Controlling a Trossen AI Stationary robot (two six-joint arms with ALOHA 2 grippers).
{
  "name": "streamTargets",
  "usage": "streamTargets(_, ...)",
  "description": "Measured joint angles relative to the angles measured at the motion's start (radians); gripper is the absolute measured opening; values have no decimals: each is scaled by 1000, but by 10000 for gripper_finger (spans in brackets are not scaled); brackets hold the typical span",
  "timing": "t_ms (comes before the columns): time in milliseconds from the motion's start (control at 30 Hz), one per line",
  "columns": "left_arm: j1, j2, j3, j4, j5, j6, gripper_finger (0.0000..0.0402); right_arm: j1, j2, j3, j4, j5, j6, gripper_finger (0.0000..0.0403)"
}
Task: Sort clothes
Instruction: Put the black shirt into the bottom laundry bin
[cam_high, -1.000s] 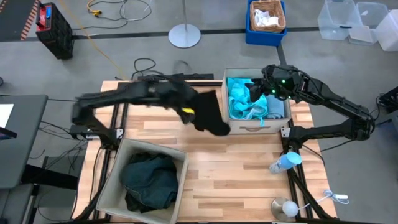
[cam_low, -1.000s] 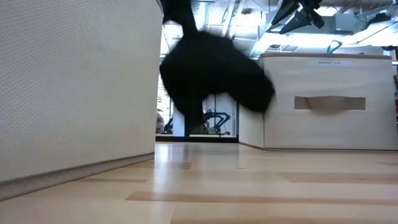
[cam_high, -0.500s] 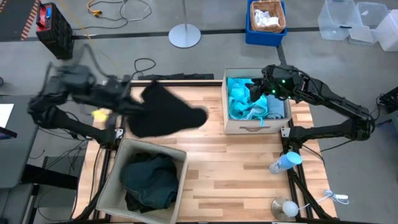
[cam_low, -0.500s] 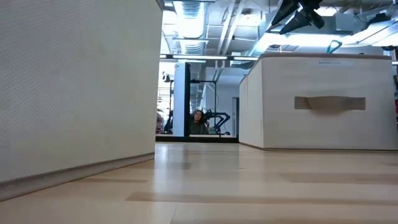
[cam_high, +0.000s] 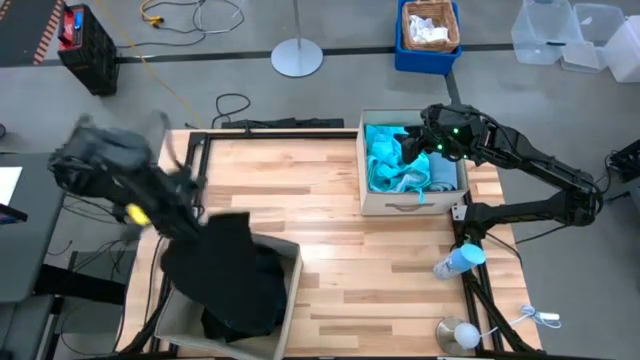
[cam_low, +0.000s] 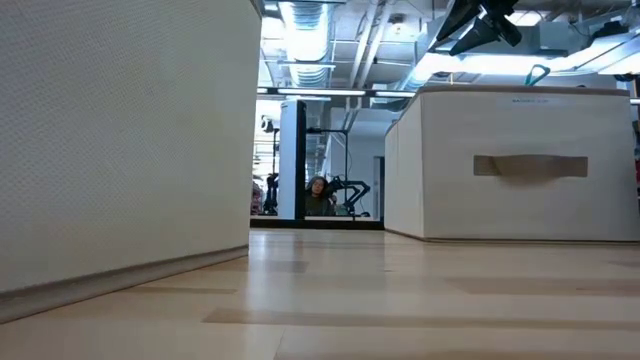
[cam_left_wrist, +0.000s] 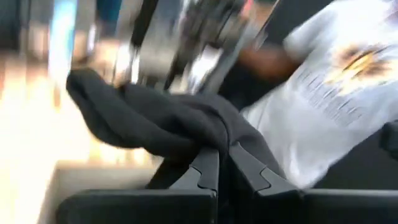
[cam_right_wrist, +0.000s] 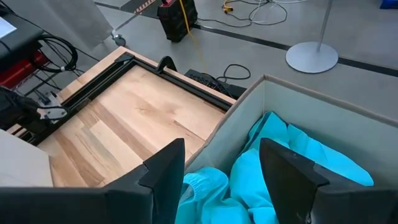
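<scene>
My left gripper (cam_high: 192, 222) is shut on a black garment (cam_high: 228, 272) above the beige bin (cam_high: 290, 262) at the table's near left. The garment covers most of the bin's inside. In the left wrist view the black cloth (cam_left_wrist: 143, 118) bunches just past my shut gripper (cam_left_wrist: 222, 163). My right gripper (cam_high: 415, 140) hovers open over the far-right bin (cam_high: 415, 205). That bin holds a bright turquoise garment (cam_right_wrist: 323, 155) and a pale blue piece (cam_high: 442, 172). The open fingers (cam_right_wrist: 165, 171) touch nothing. My left gripper pinches a bunched fold of the black garment (cam_left_wrist: 214, 134) between its two fingers; how many layers, I cannot tell. The cloth spreads out past the fingertips and drapes down over the near-left bin. Whether its lower end rests in the bin cannot be seen.
Bare wooden tabletop (cam_high: 330, 270) lies between the two bins. A plastic bottle (cam_high: 455, 262) and a round white object (cam_high: 455, 332) sit on the table's near right part. A person in a white T-shirt (cam_left_wrist: 336, 93) shows behind the garment in the left wrist view.
My left gripper has swung the black garment from beside the far-right bin toward the table's left edge, then toward the near edge, turning as it went. The garment left the low view and now hangs over the near-left bin. The gripper has stayed shut on it.
</scene>
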Motion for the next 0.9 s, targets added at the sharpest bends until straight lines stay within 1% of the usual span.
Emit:
streamTargets(133,-23,82,-2,-252,-3,-99,3,0,0,0,0,0,3,221)
streamTargets(200,-24,123,-3,-345,-5,-112,3,0,0,0,0,0,3,221)
streamTargets(433,-23,243,-3,-447,-4,-150,3,0,0,0,0,0,11,221)
streamTargets(567,-31,292,-61,-438,47,-144,3,0,0,0,0,0,11,221)
streamTargets(733,-63,330,-209,-419,155,-142,3,0,0,0,0,0,10,221)
streamTargets(800,-81,331,-291,-334,201,-129,3,0,0,0,-1,0,10,221)
streamTargets(900,-95,327,-417,-113,254,-104,3,0,0,0,-1,0,5,221)
